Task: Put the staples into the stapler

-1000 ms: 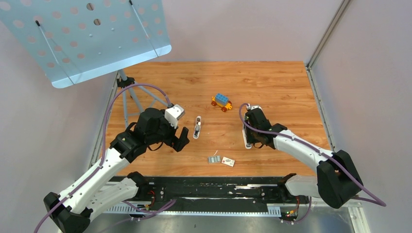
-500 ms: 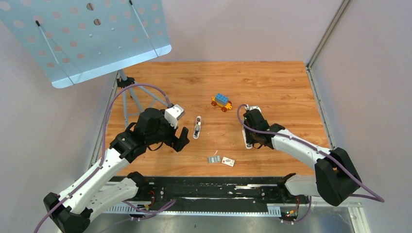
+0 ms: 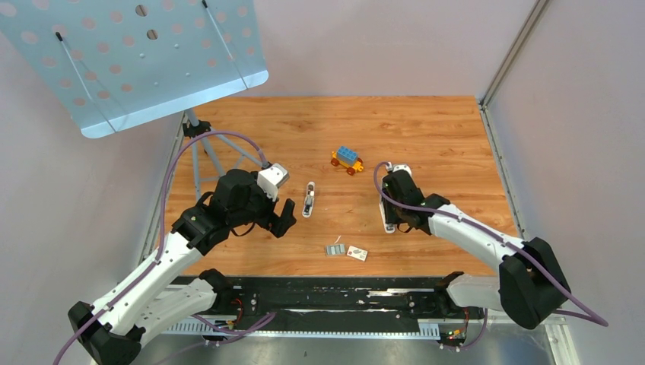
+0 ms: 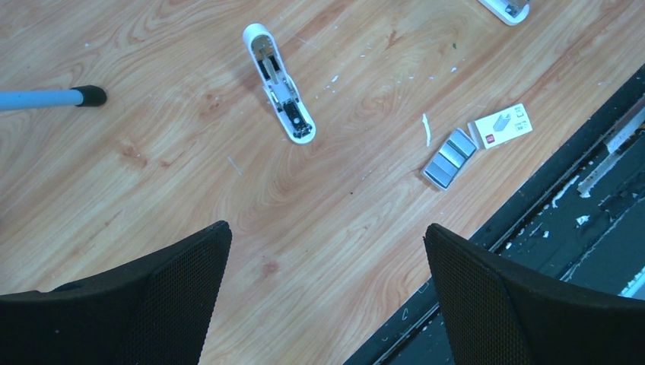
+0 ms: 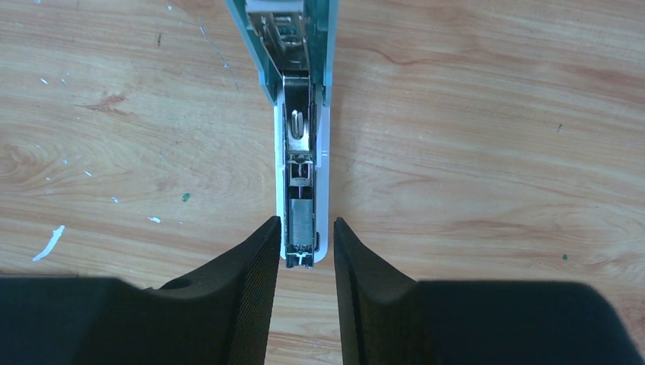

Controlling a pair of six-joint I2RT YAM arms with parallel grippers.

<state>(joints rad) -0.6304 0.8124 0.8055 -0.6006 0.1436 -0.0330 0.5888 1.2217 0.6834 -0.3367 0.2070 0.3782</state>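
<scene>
White arms (image 3: pixel 163 266), black joints (image 3: pixel 236 196), purple cables (image 3: pixel 215 134)

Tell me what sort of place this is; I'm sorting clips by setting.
Likely a robot lab cell: left arm and right arm mounted on a frame along a wooden table, bare walls closing it in, a stray toy car.

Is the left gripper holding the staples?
No, the staples lie on the table beside the white box, apart from the open left gripper.

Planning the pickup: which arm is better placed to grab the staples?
Left, probably: the left gripper is wide open, empty, staples in its view; the right gripper straddles one stapler.
</scene>
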